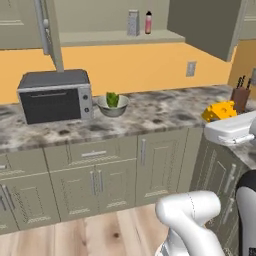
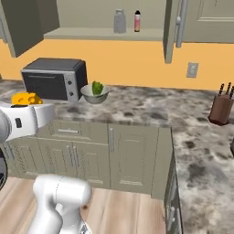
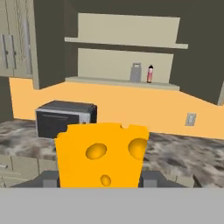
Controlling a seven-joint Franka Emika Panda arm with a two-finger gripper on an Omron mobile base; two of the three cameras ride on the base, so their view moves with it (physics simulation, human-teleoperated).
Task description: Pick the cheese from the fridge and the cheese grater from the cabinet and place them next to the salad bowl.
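- Cheese (image 3: 101, 154), nearest the hand camera, is sitting clamped in the gripper (image 3: 100, 179), a dark finger (image 3: 49, 178) pressing at each side of the yellow wedge.
- From the left base camera, the cheese (image 1: 219, 111) is hanging at about 3 o'clock, above the counter (image 1: 150, 115) edge near the knife block (image 1: 240, 98).
- Salad bowl (image 1: 112, 105) with green leaves is resting on the counter just beside the toaster oven (image 1: 54, 95), at its 3 o'clock side.
- Cheese grater (image 1: 133, 23) is standing upright on the shelf of the open cabinet (image 1: 115, 36), at 12 o'clock, with a pink bottle (image 1: 148, 22) just beside it.
- Cabinet door (image 1: 205, 27) is hanging open at 1 o'clock.
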